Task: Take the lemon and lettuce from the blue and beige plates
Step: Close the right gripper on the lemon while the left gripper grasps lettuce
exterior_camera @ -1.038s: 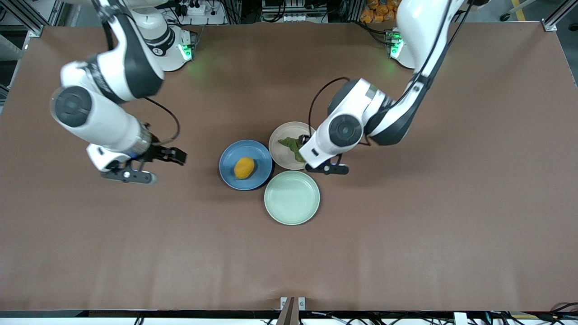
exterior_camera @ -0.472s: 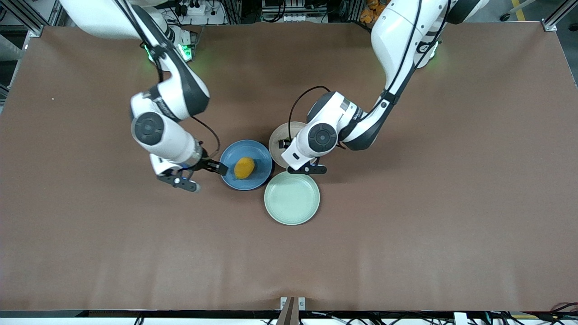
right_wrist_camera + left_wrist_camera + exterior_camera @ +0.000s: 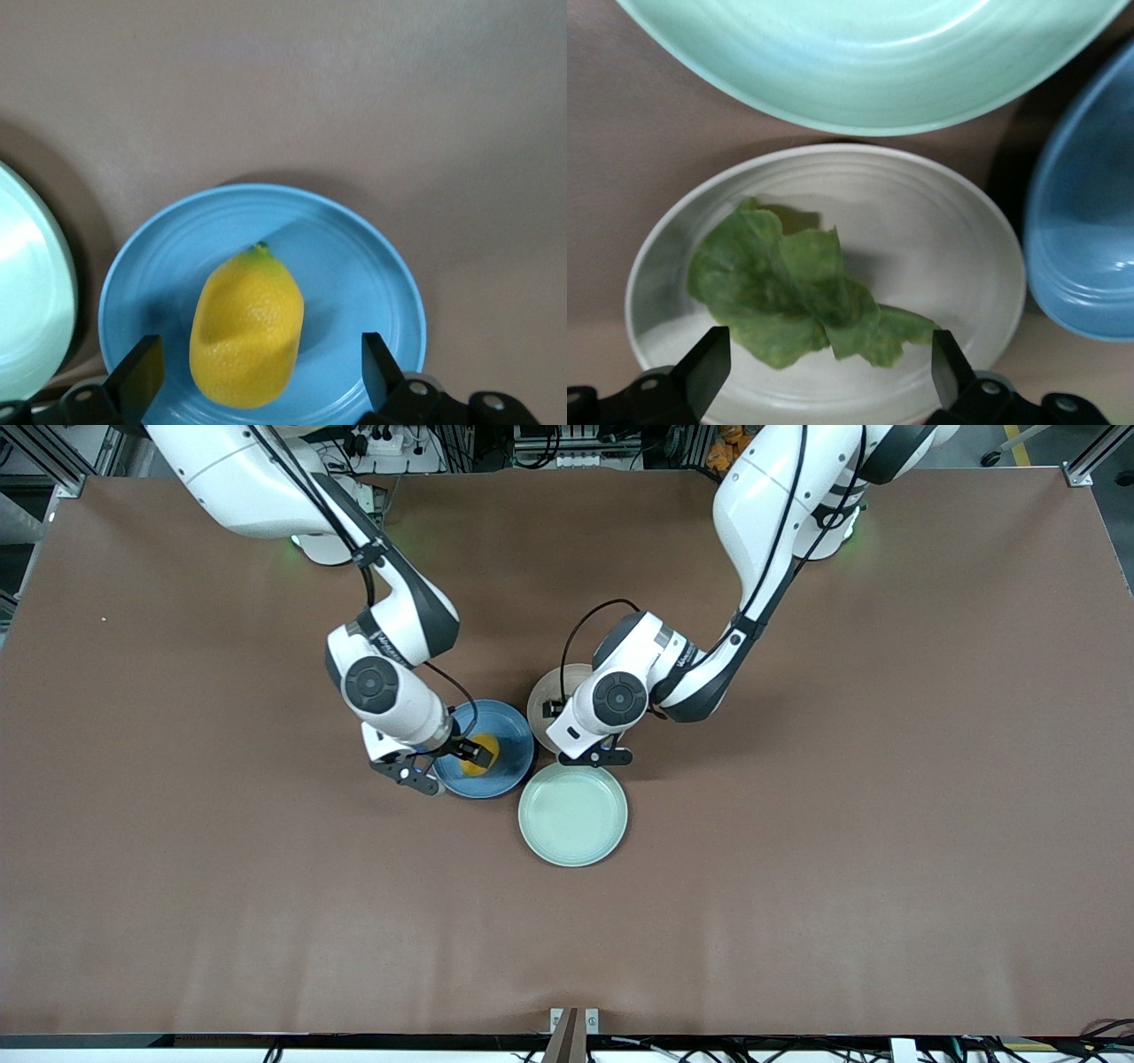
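Observation:
The lemon (image 3: 248, 332) lies on the blue plate (image 3: 354, 266). My right gripper (image 3: 257, 376) is open just over it, one finger on each side of the lemon, not touching. In the front view the right gripper (image 3: 461, 760) partly covers the lemon (image 3: 487, 744) on the blue plate (image 3: 512, 726). The lettuce (image 3: 797, 297) lies flat on the beige plate (image 3: 921, 195). My left gripper (image 3: 830, 372) is open just above the leaf's edge. In the front view the left gripper (image 3: 580, 744) hides the lettuce, and only part of the beige plate (image 3: 547, 695) shows.
An empty mint-green plate (image 3: 572, 813) sits nearer the front camera, close to both other plates; it also shows in the left wrist view (image 3: 877, 62) and the right wrist view (image 3: 27, 292). Brown table (image 3: 797, 868) lies all round.
My right arm has swung in from its end of the table to over the blue plate. My left gripper has shifted over the beige plate and now covers the lettuce.

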